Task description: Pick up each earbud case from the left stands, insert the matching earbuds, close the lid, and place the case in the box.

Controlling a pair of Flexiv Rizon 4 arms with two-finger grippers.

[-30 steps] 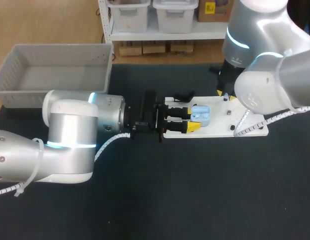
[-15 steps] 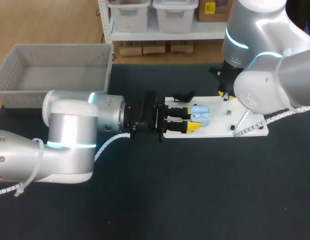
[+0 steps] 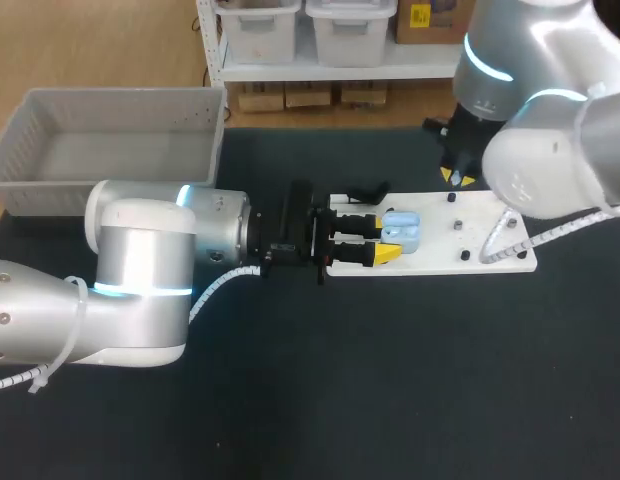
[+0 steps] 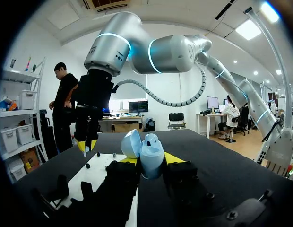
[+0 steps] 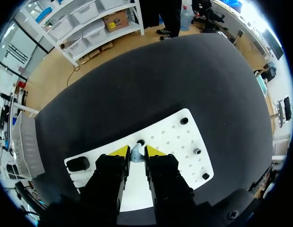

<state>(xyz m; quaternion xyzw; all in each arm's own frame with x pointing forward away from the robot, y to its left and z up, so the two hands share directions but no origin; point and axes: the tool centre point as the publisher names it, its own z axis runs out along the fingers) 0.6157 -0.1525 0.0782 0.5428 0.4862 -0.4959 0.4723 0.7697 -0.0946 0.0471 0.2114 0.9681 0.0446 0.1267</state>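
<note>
Movement belongs to the right gripper (image 5: 136,152), risen off the white board (image 5: 175,142), pinching a pale earbud (image 5: 135,155). The left gripper (image 4: 151,159) grips the open blue case (image 4: 147,149), awaiting insertion.

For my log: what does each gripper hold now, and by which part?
Left gripper: open earbud case, by the sides of its base. Right gripper: an earbud, part unclear.

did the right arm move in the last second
Yes. The right arm has shifted toward the head view's right, uncovering more of the white board at its right end.
</note>
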